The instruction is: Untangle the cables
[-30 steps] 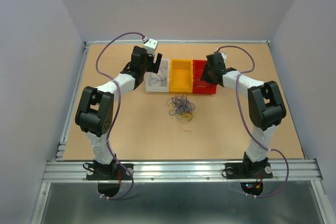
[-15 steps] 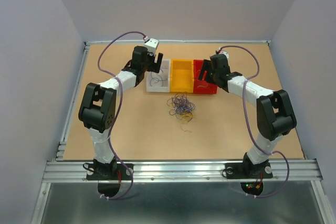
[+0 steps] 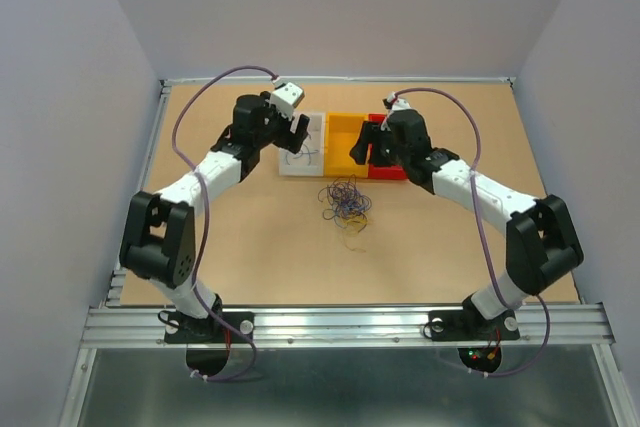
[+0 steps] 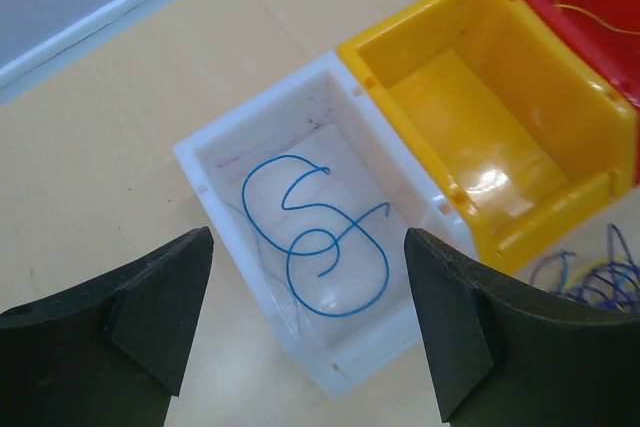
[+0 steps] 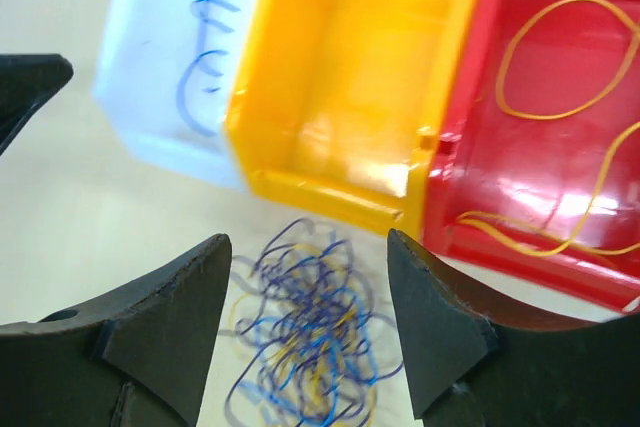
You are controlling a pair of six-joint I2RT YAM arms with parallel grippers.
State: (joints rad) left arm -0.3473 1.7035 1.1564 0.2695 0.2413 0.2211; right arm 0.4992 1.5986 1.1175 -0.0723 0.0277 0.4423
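Note:
A tangled pile of thin blue, yellow and dark purple cables (image 3: 345, 202) lies on the table in front of three bins; it also shows in the right wrist view (image 5: 310, 342). A loose blue cable (image 4: 318, 235) lies in the white bin (image 4: 205, 172). Yellow-orange cables (image 5: 560, 77) lie in the red bin (image 5: 520, 247). The yellow bin (image 4: 560, 202) holds nothing I can see. My left gripper (image 3: 297, 133) is open and empty above the white bin. My right gripper (image 3: 366, 148) is open and empty above the yellow bin's front, near the pile.
The three bins stand side by side at the back middle of the brown table: white (image 3: 318, 169), yellow (image 3: 345, 119), red (image 3: 391, 174). A metal rail (image 3: 350, 322) runs along the near edge, and grey walls enclose the table.
My right gripper has moved left from over the red bin to over the yellow bin. My left arm has shifted left and its gripper now sits higher over the white bin.

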